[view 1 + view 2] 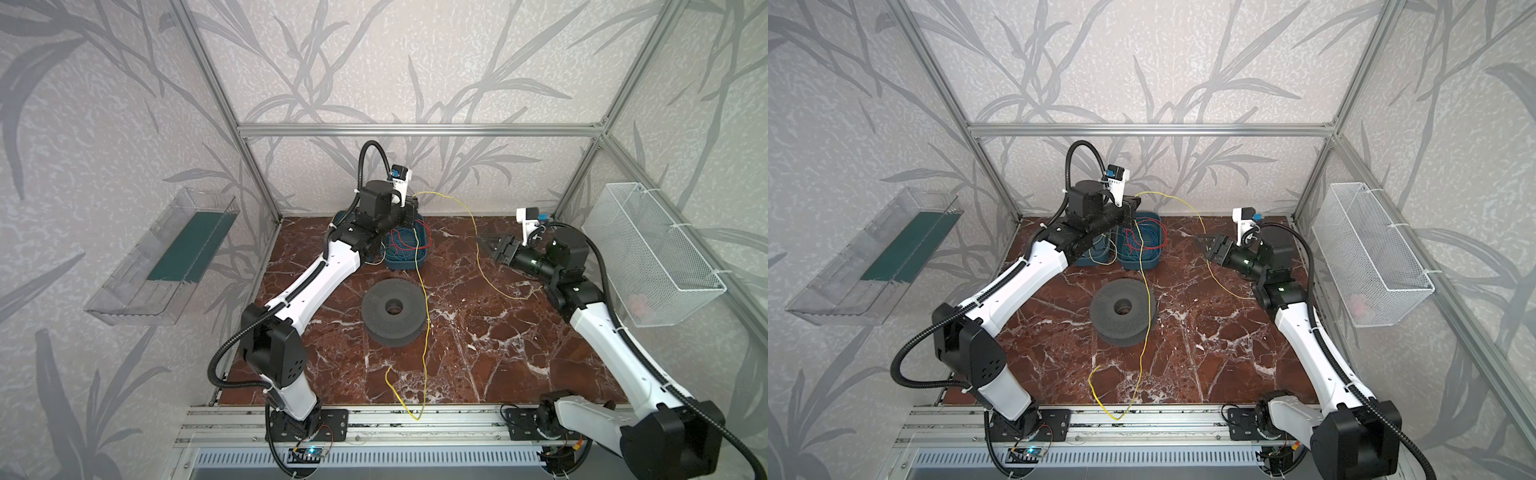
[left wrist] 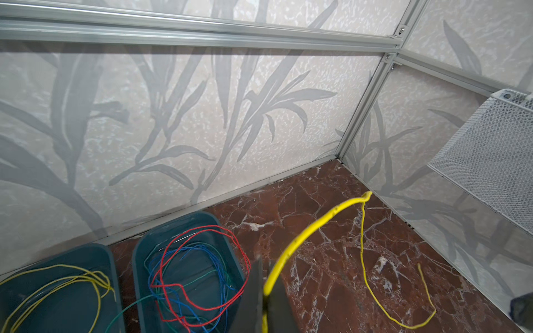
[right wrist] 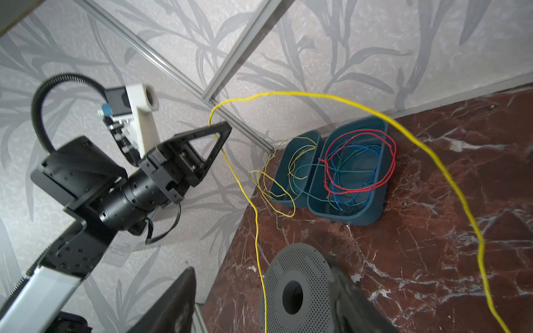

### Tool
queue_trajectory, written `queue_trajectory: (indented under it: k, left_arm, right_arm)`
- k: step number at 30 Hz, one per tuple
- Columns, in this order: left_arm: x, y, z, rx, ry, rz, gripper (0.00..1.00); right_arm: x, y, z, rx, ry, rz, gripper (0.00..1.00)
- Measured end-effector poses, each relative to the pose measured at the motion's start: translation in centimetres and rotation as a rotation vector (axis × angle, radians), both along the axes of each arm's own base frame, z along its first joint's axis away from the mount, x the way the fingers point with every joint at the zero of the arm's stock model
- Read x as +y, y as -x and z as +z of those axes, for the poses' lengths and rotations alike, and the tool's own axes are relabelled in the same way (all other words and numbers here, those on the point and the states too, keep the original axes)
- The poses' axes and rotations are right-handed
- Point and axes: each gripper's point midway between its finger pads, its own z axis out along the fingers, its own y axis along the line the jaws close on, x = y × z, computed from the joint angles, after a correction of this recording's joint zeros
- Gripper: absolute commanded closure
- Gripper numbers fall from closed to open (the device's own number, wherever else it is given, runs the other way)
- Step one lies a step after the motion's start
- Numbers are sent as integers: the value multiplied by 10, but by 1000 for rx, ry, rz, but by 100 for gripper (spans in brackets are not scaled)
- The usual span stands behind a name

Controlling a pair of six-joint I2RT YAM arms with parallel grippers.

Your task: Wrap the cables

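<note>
Left gripper (image 1: 412, 203), raised over the far tubs (image 1: 1142, 261), is clamped on the yellow cable (image 1: 426, 353). Its wrist view shows the wire pinched between the fingers (image 2: 278, 314), a detail too small in both top views. One strand drops past the grey spool (image 1: 376, 305) to the table's (image 1: 498, 353) near edge, and another arcs right. Right gripper (image 1: 488, 246) hangs far right, jaws wide, holding nothing. Its wrist view shows loose coloured wires in both tubs.
</note>
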Motion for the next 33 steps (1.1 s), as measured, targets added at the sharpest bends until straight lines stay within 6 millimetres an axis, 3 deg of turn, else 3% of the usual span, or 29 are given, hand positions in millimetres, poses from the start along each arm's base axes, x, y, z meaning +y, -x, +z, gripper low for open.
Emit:
queue_trajectory:
  k: [6,9,13,17,18,21,22,30,31,33]
  left_arm:
    - [-14,1,8,-33,45,-70,100]
    - [-18,2,17,-62,69,-94,100]
    - [-23,1,22,-80,92,-114,100]
    - [-26,-2,20,-81,108,-125,100]
    - [-27,-3,20,-82,112,-126,100]
    - [-29,-4,20,-80,120,-129,100]
    - [-29,-4,20,-83,123,-129,100]
    - [-29,-4,26,-104,134,-132,100]
    - [-29,-4,27,-106,134,-131,96]
    - [-28,-4,27,-109,130,-129,54]
  right_arm:
    - [49,12,-74,129,79,182,26]
    - [71,27,-95,172,96,267,26]
    - [91,42,-107,185,88,342,30]
    - [102,49,-117,210,73,374,48]
    - [104,50,-118,216,68,379,62]
    - [107,51,-118,219,52,385,92]
    - [107,51,-118,221,49,385,98]
    - [104,48,-119,225,48,351,100]
    - [104,48,-118,222,49,345,100]
    - [103,47,-116,219,50,332,100]
